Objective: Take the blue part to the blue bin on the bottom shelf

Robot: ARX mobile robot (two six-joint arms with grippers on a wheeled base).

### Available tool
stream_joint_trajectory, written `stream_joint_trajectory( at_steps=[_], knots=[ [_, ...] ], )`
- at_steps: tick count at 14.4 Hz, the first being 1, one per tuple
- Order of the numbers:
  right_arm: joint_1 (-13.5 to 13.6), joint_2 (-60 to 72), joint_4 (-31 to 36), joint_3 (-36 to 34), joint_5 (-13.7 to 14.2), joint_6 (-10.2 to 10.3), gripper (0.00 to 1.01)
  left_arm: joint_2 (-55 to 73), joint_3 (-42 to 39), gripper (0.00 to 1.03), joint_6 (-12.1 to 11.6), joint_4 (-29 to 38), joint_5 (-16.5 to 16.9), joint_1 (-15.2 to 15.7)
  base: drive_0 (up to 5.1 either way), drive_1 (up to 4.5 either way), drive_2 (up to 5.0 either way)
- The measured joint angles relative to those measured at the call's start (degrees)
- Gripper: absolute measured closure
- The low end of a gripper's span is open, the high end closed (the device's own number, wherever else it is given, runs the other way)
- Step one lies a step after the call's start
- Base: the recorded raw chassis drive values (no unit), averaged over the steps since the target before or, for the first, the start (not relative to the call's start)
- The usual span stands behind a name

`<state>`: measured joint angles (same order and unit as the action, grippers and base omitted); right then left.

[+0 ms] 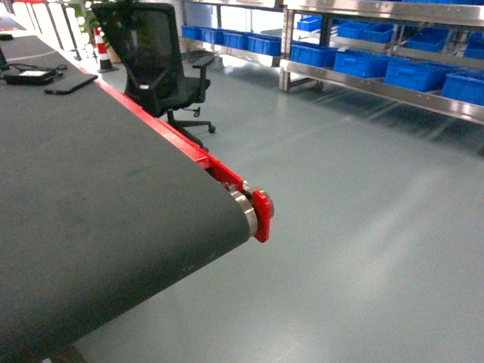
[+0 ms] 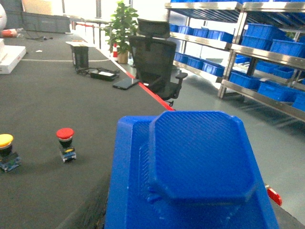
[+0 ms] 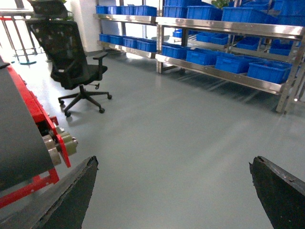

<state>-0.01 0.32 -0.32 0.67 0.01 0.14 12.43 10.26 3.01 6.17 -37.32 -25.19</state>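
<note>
1. A grey floor (image 3: 190,143) is seen spread wide below and beyond the right gripper (image 3: 174,191), whose two dark fingers (image 3: 71,200) are held far apart with nothing between them.
2. A dark conveyor belt (image 1: 98,197) with a red edge is seen to the left of those fingers, its end roller just beside the left finger.
3. Steel racks (image 3: 224,28) are seen far ahead of the right gripper; the bottom shelf (image 3: 224,76) is loaded with a row of blue bins (image 3: 269,71), and which one is the task's cannot be told.
4. A black office chair (image 3: 71,57) is seen ahead and left of the fingers.
5. The blue part (image 2: 190,171) fills the near field of the left wrist view, over the belt's edge; the left gripper's fingers are most likely closed on the part.
6. A red push button (image 2: 65,143) and a yellow one (image 2: 6,151) are seen standing on the belt, left of the part.
</note>
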Motion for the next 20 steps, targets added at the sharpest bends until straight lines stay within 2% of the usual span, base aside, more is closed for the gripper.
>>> stream_joint_trajectory(
  at_steps=[20],
  knots=[
    [0.0,0.0,0.02,0.0,-0.02,0.0,0.03,-0.02,0.0,0.6,0.02,0.02,0.0,0.0,-1.6,-1.6,-1.6]
  ],
)
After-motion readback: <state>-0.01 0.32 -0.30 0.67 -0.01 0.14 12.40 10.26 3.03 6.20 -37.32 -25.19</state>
